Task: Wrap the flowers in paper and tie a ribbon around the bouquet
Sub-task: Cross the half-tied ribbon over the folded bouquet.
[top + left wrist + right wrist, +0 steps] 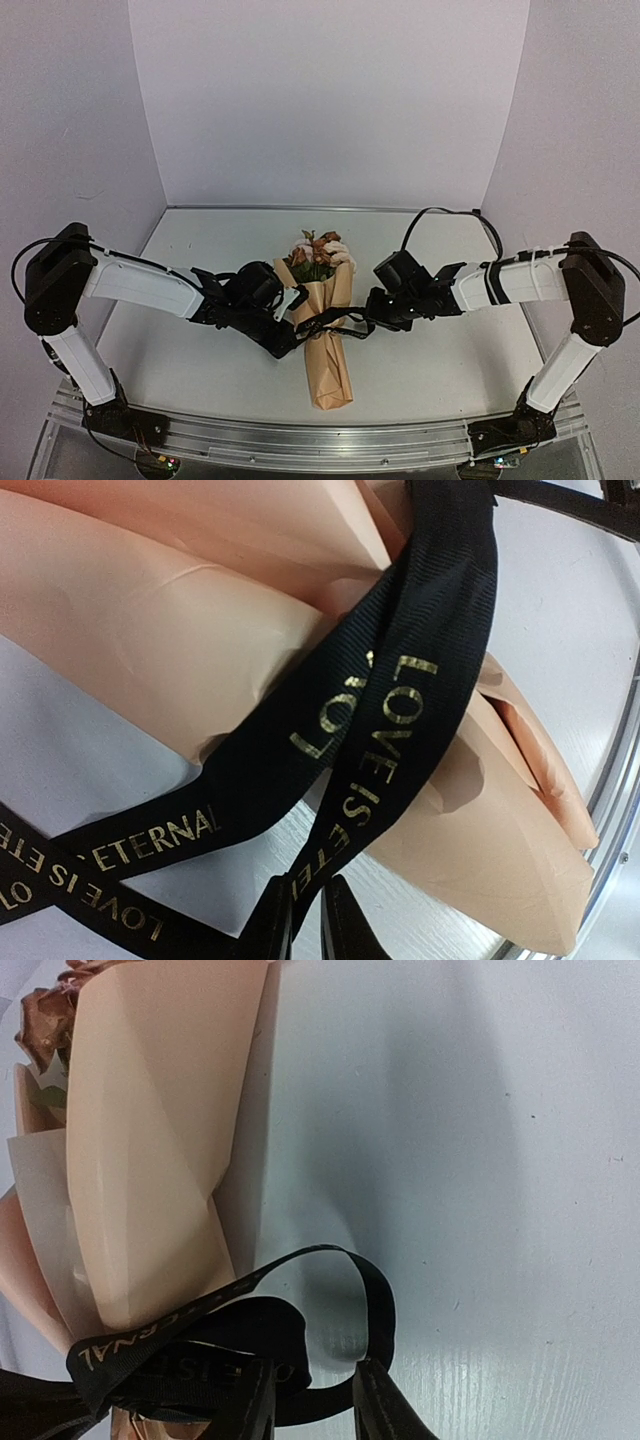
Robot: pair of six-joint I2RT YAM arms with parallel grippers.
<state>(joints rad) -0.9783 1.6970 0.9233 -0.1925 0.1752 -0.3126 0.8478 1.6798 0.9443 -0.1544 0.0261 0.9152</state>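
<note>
Ribbon (400, 730) between left jaws, crossing bouquet (150, 660).

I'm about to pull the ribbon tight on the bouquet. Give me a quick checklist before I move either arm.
1. Wrap closed: ok; the paper forms a cone, the flowers show at its wide end.
2. The ribbon laid over the wrap: ok; its strands cross on the paper.
3. Tie snug: not ok; a slack loop stands by the right gripper.
4. The left gripper holding a strand: ok; shut on the ribbon.
5. The right gripper holding a strand: not ok; jaws apart, the loop merely touching it.
</note>
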